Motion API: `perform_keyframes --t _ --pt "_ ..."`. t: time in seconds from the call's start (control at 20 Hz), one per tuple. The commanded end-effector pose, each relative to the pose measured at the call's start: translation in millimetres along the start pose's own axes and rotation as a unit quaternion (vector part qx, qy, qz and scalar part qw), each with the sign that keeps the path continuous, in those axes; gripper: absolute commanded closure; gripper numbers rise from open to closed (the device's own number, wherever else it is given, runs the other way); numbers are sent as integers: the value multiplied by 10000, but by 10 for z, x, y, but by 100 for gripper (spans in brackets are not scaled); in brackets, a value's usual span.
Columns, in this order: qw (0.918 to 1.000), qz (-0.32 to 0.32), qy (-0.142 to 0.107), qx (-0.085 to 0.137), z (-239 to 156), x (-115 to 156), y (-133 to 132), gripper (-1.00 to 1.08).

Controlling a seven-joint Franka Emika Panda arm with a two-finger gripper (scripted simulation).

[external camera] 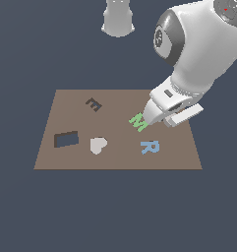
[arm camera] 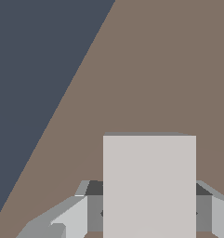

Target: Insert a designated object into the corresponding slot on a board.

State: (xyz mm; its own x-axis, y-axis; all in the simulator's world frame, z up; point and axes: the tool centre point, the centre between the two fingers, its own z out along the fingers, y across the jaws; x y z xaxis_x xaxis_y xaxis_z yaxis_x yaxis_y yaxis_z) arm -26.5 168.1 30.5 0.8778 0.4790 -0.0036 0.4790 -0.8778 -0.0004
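The designated object, a plain light grey block (arm camera: 149,176), fills the wrist view between my gripper's (arm camera: 149,211) two fingers (arm camera: 95,209), whose pads lie against its sides. In the exterior view the gripper (external camera: 149,119) is low over the brown board (external camera: 115,96) on the exterior view's right, just beside the green M (external camera: 137,122), and the hand hides the block. The slot (external camera: 67,139), a dark-rimmed rectangle with a bluish-grey inside, lies at the board's near corner on the exterior view's left, well apart from the gripper.
A whitish heart piece (external camera: 97,144) sits right beside the slot. A blue R (external camera: 150,146) lies near the board's front, on the exterior view's right. A small dark E-shaped cut-out (external camera: 93,104) is at the back. The arm's base (external camera: 118,17) stands beyond the board.
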Motion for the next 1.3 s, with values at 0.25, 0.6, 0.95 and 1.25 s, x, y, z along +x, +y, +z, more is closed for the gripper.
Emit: perform_keyframes --t 0.25,0.6,0.95,1.25 --pt "9974 722 17 -1 -12 194 253 108" --pt "9812 1931 19 3 -28 414 722 108" --pt "9408 3388 21 7 -47 518 1360 108" --pt "8943 4475 21 10 -60 460 1866 108"
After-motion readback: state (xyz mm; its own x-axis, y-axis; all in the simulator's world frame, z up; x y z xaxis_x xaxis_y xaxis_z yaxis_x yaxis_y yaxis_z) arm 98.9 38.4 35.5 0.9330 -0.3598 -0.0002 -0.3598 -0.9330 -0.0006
